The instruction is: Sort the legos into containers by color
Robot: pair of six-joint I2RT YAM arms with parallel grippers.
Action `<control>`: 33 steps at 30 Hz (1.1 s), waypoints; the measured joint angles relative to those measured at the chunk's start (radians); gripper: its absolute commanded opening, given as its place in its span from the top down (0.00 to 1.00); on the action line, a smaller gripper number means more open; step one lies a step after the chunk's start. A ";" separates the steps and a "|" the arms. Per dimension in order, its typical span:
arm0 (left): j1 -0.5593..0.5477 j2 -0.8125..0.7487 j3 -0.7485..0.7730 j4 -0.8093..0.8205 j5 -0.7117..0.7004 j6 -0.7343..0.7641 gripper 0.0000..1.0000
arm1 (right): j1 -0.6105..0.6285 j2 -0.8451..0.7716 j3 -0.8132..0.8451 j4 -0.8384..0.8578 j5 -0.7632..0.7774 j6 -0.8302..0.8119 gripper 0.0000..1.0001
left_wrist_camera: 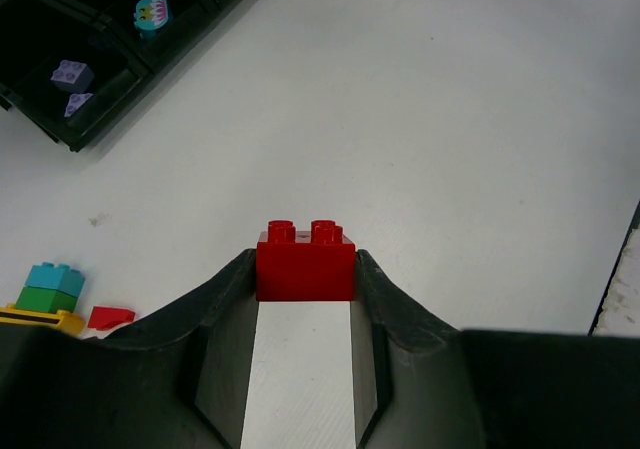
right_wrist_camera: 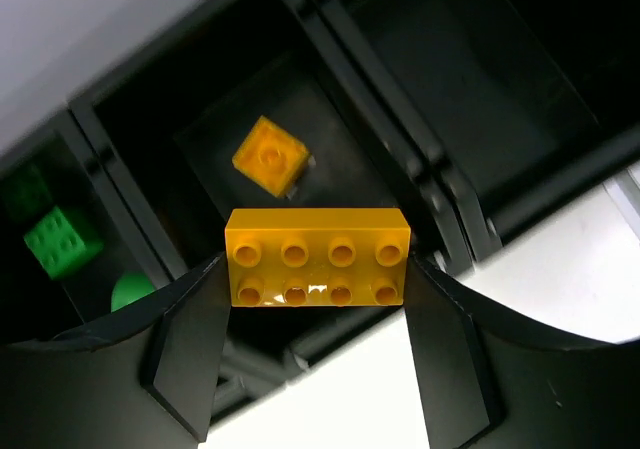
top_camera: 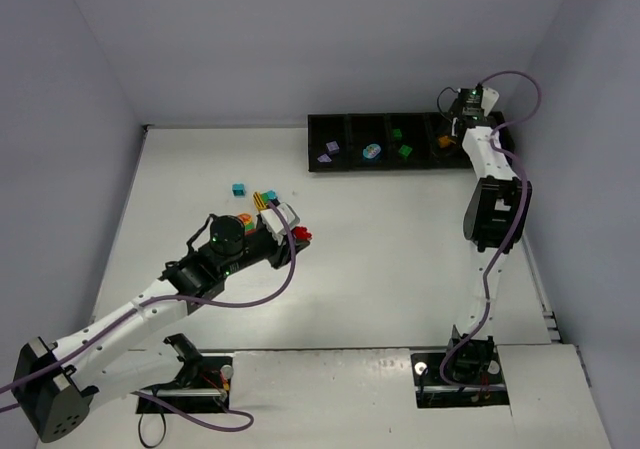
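My left pincer (left_wrist_camera: 305,281) is closed on a red studded plastic brick (left_wrist_camera: 305,262). Its two black fingers press the brick's left and right sides, studs up, and the brick's underside is well clear of the white table (left_wrist_camera: 480,119). The left wrist camera shows this grip clearly, but from above the same brick (top_camera: 300,234) is only a small red spot at the tip of the pincer (top_camera: 290,231). Beside my left finger, low and to the left, stands a small stack with a teal brick on a green one on a yellow one (left_wrist_camera: 48,291), and a little red wedge (left_wrist_camera: 110,317) lies just beside it. Far ahead and to the left is the long black plastic tray of square bins (left_wrist_camera: 100,119), with two lilac pieces (left_wrist_camera: 72,73) in one bin. My right pincer (right_wrist_camera: 317,279) grips a yellow-orange eight-stud brick (right_wrist_camera: 318,259) by its short ends, over the tray (right_wrist_camera: 440,199). Beyond the fingertips, a small yellow-orange cube (right_wrist_camera: 270,157) lies in a bin, and a green studded brick (right_wrist_camera: 62,241) lies in the bin to its left. The top camera shows this pincer (top_camera: 462,119) over the right end of the tray (top_camera: 400,168), but the brick it holds I cannot make out there.
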 measured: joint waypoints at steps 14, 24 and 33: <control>0.000 0.071 0.000 0.030 0.019 0.028 1.00 | -0.001 -0.012 0.045 0.013 -0.130 -0.076 0.06; 0.000 0.129 0.011 0.087 0.045 0.095 1.00 | 0.033 -0.474 -0.409 0.031 -0.526 -0.086 0.28; 0.005 0.140 0.047 0.120 0.062 0.179 1.00 | 0.328 -0.786 -0.717 0.065 -1.053 -0.079 0.16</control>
